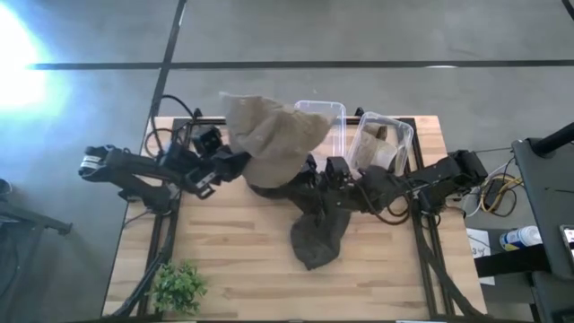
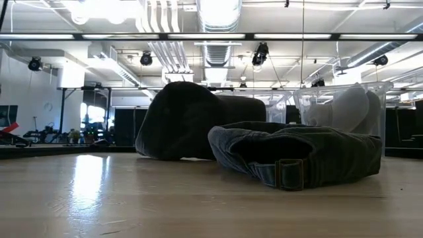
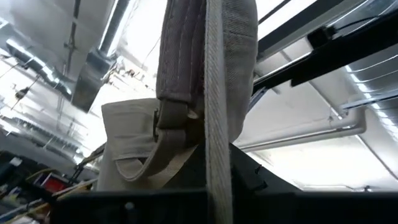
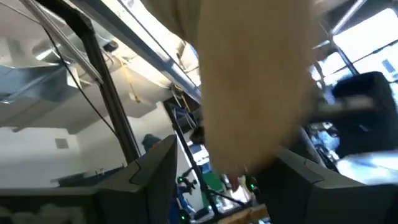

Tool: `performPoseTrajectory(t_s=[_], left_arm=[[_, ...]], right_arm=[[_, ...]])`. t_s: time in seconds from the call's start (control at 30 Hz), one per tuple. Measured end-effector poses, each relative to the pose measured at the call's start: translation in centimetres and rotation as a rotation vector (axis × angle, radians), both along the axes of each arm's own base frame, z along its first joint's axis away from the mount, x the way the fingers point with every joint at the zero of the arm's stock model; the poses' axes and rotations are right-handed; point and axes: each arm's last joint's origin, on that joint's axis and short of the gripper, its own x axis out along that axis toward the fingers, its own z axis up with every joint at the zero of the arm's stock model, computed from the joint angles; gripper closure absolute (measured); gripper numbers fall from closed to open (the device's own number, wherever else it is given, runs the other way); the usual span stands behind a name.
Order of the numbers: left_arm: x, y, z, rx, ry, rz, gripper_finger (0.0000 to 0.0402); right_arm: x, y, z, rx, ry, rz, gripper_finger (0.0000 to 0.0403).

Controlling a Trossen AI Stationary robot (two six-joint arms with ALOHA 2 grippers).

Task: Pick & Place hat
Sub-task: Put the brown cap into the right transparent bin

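Observation:
A tan hat (image 1: 269, 135) is held up above the table's middle, near the far edge, and hides both fingertips in the high view. My left gripper (image 1: 235, 163) (image 3: 211, 202) is shut on it and points upward. My right gripper (image 1: 316, 172) (image 4: 224, 180) is open under the hat's right side. Its fingers stand on either side of the blurred tan cloth (image 4: 255, 93), and I cannot tell whether they touch it. A black hat (image 1: 269, 190) (image 2: 192, 129) and an olive hat (image 1: 318, 238) (image 2: 297, 155) lie on the table. My left gripper pinches the tan hat by its stitched brim edge (image 3: 217, 124) between the two fingers, coming from below and pointing up. The brim stands upright above the fingers, and the crown with its strap and buckle (image 3: 158, 124) rises beyond. The hat is lifted clear of the table.
Two clear bins (image 1: 323, 117) (image 1: 386, 144) stand at the far edge, right of centre; the right one holds pale things (image 2: 347, 109). A small green plant (image 1: 179, 287) sits at the near left corner. Bare wood (image 1: 233, 251) lies between the plant and the olive hat.

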Motion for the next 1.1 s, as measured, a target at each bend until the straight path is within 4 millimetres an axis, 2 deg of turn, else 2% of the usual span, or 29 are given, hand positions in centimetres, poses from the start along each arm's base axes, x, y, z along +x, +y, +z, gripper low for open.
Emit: performPoseTrajectory(t_s=[0.17, 0.3, 0.63, 0.87, 0.97, 1.1], left_arm=[[1.3, 0.3, -0.9, -0.016, 0.04, -0.011, 0.0388], [2.0, 0.2, -1.4, -0.002, 0.071, 0.003, 0.0387], [1.3, 0.3, -2.2, 0.052, 0.117, 0.072, 0.0387], [-0.2, 0.5, -5.0, 0.061, 0.264, 0.09, 0.0379], [-0.7, 0.7, -6.6, 0.025, 0.32, 0.078, 0.0353], [-1.1, 0.8, -8.2, -0.032, 0.385, 0.087, 0.0297]], right_arm=[[0.0, -0.1, 0.1, -0.002, -0.003, -0.002, 0.0211], [-0.1, -0.1, 0.2, 0.001, -0.004, -0.007, 0.0232], [-0.2, -0.2, 0.2, 0.015, 0.022, -0.056, 0.0381], [-0.9, -0.4, 0.0, 0.074, 0.195, -0.096, 0.0384], [-1.0, -0.5, -0.2, 0.088, 0.234, -0.134, 0.0385], [-1.8, -0.9, 0.4, 0.12, 0.257, -0.207, 0.0385]])
